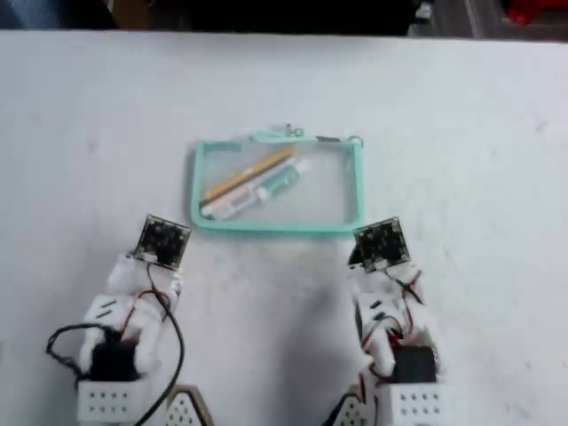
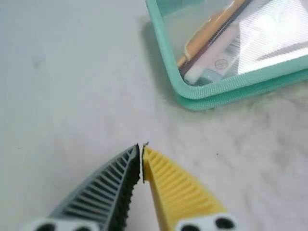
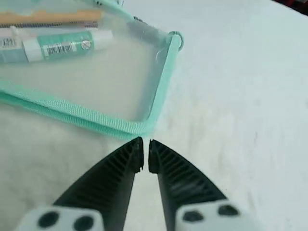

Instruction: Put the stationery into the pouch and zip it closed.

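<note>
A white table [image 1: 461, 133] spreads across the high view, with a dark strip of room [image 1: 266, 13] beyond its far edge. Near the middle of the table lies the pouch [image 1: 359, 191], flat, a clear rectangle bound in mint-green trim. Inside it, towards one end, a yellow pencil [image 1: 248, 173] lies at a slant with a white and teal stick [image 1: 257, 193] just beside it, the two roughly parallel. A small zip pull [image 1: 288, 133] sits on the pouch's far edge, but whether the zip is fully drawn cannot be told. The left arm [image 1: 133, 311] and the right arm [image 1: 390, 319] stand on the near side of the table, one off each near corner of the pouch. In the left wrist view the left gripper [image 2: 142, 153], one finger grey and one yellow, has its tips brought together with nothing between them; it hangs over bare table, near a rounded corner of the pouch [image 2: 216, 91] but apart from it. In the right wrist view the right gripper [image 3: 145, 149], both fingers black, is likewise closed to a hairline and holds nothing, its tips just beside the green trim [image 3: 96, 120] at the other near corner.
</note>
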{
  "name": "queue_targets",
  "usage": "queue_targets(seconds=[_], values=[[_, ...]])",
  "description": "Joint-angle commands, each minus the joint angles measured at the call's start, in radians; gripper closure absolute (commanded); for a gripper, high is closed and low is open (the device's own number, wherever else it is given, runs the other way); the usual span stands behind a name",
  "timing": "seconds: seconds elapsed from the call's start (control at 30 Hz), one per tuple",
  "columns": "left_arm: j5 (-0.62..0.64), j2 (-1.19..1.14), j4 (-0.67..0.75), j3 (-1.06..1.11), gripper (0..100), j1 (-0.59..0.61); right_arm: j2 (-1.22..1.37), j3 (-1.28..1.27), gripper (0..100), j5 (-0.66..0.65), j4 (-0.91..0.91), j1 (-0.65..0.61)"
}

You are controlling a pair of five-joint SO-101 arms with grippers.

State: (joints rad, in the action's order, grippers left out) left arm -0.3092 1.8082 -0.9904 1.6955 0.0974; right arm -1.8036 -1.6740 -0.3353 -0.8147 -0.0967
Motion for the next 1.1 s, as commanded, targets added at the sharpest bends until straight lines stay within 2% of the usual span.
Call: queue_targets(seconds=[0.0, 0.13, 0.27, 0.37, 0.5, 0.87, 1.07], values=[[-0.005, 0.01, -0.081, -0.003, 95, 0.004, 0.008, -0.017, 98.1, 0.005, 0.019, 0.005], [-0.005, 0.01, -0.173, -0.003, 95, 0.01, 0.01, -0.017, 98.1, 0.017, -0.041, 0.002], [-0.005, 0.01, -0.278, -0.003, 95, 0.005, 0.01, -0.017, 98.1, 0.186, -0.17, -0.045], [-0.003, 0.012, -0.293, -0.003, 95, 0.01, 0.01, -0.017, 98.1, 0.276, -0.3, -0.097], [-0.003, 0.012, -0.293, -0.003, 95, 0.008, 0.008, -0.017, 98.1, 0.295, -0.458, -0.15], [0.0, 0.012, -0.293, -0.003, 95, 0.004, 0.01, -0.017, 98.1, 0.295, -0.45, -0.153], [0.135, 0.012, -0.295, -0.003, 95, 0.004, 0.01, -0.017, 98.1, 0.293, -0.45, -0.122]])
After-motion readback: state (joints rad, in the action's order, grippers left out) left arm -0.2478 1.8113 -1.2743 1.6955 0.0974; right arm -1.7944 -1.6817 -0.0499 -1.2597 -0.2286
